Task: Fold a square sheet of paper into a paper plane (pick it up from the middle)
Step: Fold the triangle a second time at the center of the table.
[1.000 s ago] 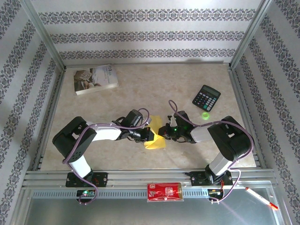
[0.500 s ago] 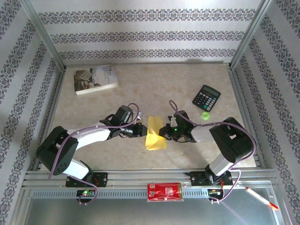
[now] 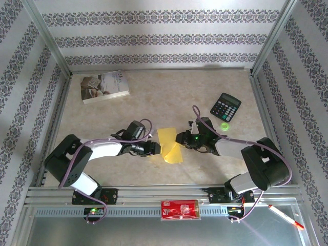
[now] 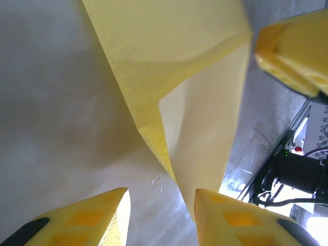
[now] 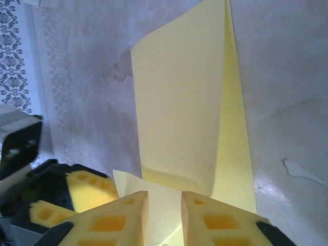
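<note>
Yellow folded paper sheet [image 3: 169, 146], one only, lies on beige marbled table [image 3: 102, 110] between two grippers, long axis running far-to-near. Left gripper [image 3: 155, 149] sits just beside its left edge; right gripper [image 3: 179, 139] is at its right edge, nearer. Left wrist: left gripper [image 4: 161, 200] fingers well apart, sheet [image 4: 169, 51] straight ahead, flap bowed. Right wrist: right gripper [image 5: 164, 205] fingers nearly together, sheet [image 5: 179, 102] edge running into the gap; whether it is clamped cannot be told.

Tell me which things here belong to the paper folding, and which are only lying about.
For the job: partly folded yellow paper, left claw, right claw.

Lying about: white printed book, black calculator, small green object, red packet, white pen with a red tip.
</note>
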`<action>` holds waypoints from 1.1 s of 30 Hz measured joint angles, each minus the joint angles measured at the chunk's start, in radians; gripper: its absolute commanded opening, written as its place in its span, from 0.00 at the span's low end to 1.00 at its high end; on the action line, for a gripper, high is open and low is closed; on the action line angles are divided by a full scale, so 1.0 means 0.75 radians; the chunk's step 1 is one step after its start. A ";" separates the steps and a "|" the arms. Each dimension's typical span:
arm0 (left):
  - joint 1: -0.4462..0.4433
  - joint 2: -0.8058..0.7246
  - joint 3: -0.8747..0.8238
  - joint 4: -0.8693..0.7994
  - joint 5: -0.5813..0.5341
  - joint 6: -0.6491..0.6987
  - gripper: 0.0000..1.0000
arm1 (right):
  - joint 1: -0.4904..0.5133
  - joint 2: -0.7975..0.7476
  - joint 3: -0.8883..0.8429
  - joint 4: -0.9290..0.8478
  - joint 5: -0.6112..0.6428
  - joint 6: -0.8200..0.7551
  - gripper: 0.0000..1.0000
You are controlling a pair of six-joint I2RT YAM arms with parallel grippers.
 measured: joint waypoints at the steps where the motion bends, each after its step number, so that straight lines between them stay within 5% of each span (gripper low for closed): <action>1: -0.015 0.034 0.000 0.029 0.015 -0.015 0.38 | 0.000 -0.002 0.000 -0.008 0.002 -0.006 0.27; 8: -0.046 0.168 0.037 0.200 0.075 -0.115 0.35 | 0.001 -0.074 -0.002 -0.079 0.029 -0.050 0.29; 20: -0.054 0.177 0.095 0.129 0.007 -0.083 0.30 | 0.112 -0.179 -0.003 -0.193 0.082 -0.135 0.27; 33: -0.072 0.177 0.109 0.073 -0.041 -0.018 0.30 | 0.192 0.090 0.078 -0.143 0.098 -0.131 0.13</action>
